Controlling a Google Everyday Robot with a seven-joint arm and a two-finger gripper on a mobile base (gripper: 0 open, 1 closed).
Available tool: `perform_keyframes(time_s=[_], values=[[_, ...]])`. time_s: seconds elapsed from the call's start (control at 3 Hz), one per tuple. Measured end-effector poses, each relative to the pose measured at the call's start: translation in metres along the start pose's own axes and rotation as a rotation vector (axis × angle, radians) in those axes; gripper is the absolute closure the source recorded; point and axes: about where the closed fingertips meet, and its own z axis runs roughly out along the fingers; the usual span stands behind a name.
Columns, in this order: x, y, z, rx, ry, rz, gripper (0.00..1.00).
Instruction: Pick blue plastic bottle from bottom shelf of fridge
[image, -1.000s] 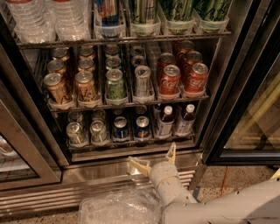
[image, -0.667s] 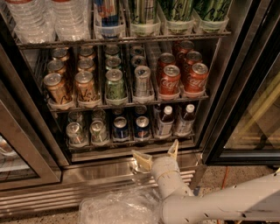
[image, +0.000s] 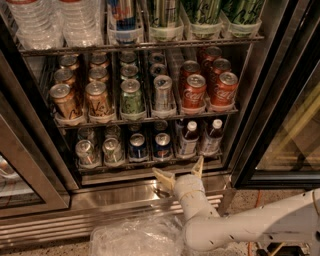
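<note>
Gripper (image: 181, 172) sits low centre of frame, just in front of the sill of the fridge (image: 100, 201) and a little below the bottom shelf (image: 122, 167). Its two fingers are spread wide and hold nothing. The blue plastic bottle (image: 189, 139) stands upright at the front of its lane, centre-right, just above the gripper. Step in hand, as I judge it, is the reach-in. To do it well, raise the wrist to label height, go straight in with the fingers either side of the body, and close below the white cap. Guide the right finger into the narrow gap to the reddish-label bottle (image: 212, 138) standing just beside it. The rack above hangs low, so a high approach looks risky. Bottom-shelf lanes, left to right: two rows of silver cans (image: 85, 152), two rows of blue cans (image: 136, 146), then the two bottles. On the middle rack: bronze cans (image: 63, 100), a green can (image: 131, 96), a silver can (image: 163, 93) and red cola cans (image: 193, 91). Crinkled clear plastic (image: 135, 237) lies at lower centre.
</note>
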Motion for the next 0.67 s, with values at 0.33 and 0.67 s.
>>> perform_keyframes(time_s=[0.33, 0.67], values=[[0.0004, -0.0056, 0.0145, 0.008, -0.035, -0.032, 0.0], [-0.0004, -0.0114, 0.0242, 0.022, -0.058, -0.054, 0.19]])
